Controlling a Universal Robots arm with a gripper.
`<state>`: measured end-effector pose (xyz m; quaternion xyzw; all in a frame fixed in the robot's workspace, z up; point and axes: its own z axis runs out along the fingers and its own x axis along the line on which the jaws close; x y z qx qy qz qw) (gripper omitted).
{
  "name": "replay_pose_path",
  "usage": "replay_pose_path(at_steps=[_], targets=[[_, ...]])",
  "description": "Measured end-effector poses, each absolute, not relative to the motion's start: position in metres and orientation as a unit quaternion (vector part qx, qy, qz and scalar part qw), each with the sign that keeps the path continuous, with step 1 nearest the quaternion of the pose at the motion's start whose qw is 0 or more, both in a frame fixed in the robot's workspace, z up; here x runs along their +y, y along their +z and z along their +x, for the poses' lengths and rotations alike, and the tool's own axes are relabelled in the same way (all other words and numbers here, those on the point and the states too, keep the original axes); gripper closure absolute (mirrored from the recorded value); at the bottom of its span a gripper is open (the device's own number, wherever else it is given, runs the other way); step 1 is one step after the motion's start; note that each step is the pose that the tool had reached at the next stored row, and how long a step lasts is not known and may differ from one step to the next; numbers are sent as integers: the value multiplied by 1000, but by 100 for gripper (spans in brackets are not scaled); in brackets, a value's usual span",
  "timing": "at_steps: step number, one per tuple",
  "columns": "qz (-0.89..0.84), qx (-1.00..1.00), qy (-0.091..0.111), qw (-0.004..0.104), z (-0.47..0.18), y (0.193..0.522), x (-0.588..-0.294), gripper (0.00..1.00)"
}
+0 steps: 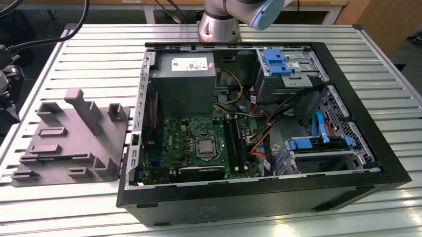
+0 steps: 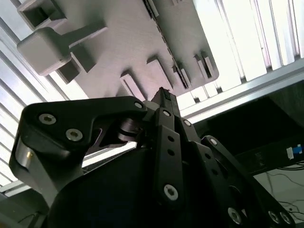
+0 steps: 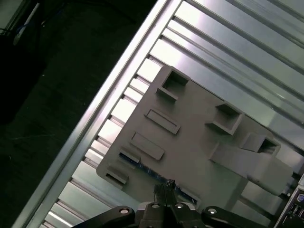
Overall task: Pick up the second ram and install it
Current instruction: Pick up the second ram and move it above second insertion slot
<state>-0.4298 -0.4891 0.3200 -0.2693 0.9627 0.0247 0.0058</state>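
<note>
The second ram (image 3: 141, 168) is a thin bluish strip lying edge-up in a slot along one rim of the grey holder block (image 3: 199, 137). That block rests on the slatted table at the exterior view's left (image 1: 72, 143). In both wrist views my gripper (image 3: 167, 184) (image 2: 164, 91) hangs well above the block, its black fingertips pressed together with nothing between them. From the first wrist view the tips line up over the ram's strip and hide its middle. The green motherboard (image 1: 191, 140) lies in the open case, with long black memory slots (image 1: 235, 140) beside the processor.
The open black computer case (image 1: 264, 197) takes up the middle and the exterior view's right, with a power supply (image 1: 183, 81), blue drive brackets (image 1: 277, 61) and loose cables inside. The arm's base (image 1: 221, 24) stands behind the case. The table edge (image 3: 99, 114) runs close to the holder block.
</note>
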Motion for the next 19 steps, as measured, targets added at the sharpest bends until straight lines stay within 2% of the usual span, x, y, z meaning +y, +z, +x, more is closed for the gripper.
replay_pose_path(at_steps=[19], targets=[[-357,934,25,4,-430,320,-489,89]])
